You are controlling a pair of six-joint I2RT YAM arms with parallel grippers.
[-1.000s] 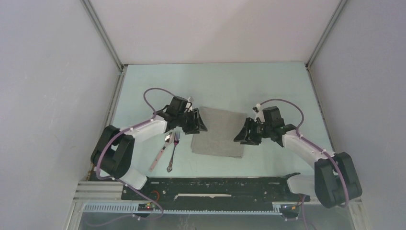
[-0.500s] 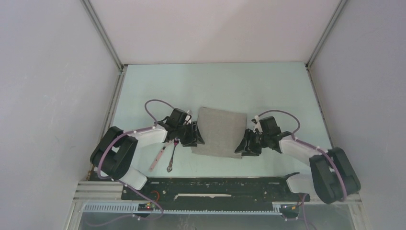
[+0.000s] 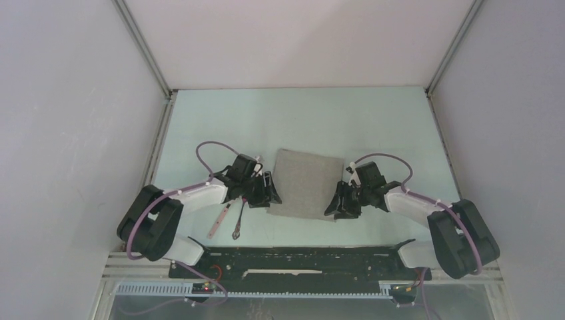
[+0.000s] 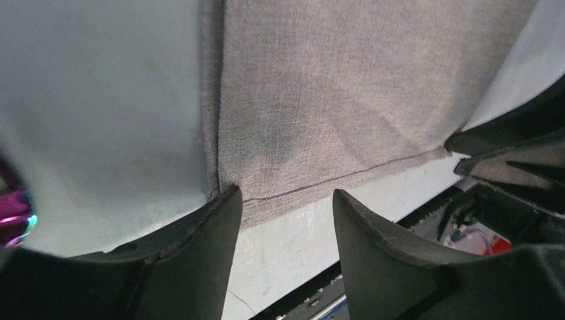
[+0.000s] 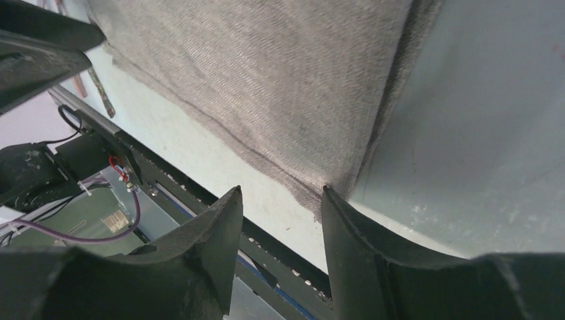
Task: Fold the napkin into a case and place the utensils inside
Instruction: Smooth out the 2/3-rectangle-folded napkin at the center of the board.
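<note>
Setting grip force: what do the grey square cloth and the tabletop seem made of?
The grey square napkin looks like matte woven fabric: fine crossed threads and a stitched hem line show. The pale green tabletop looks smooth, hard and slightly glossy, perhaps coated board or plastic; faint sheen and scuffs show.

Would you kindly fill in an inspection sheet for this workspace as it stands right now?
Surface: pale green table, matte.
Job's things: the grey napkin lies flat in the middle, not yet a case; the spoon and fork lie side by side to its left, outside it.
Clutter: nothing seen.
Grippers: left gripper open at the napkin's near left corner; right gripper open at its near right corner.
Cables: a purple left cable and a right cable loop above the wrists, off the napkin.
Surroundings: pale walls on three sides; black rail along the near edge.
</note>
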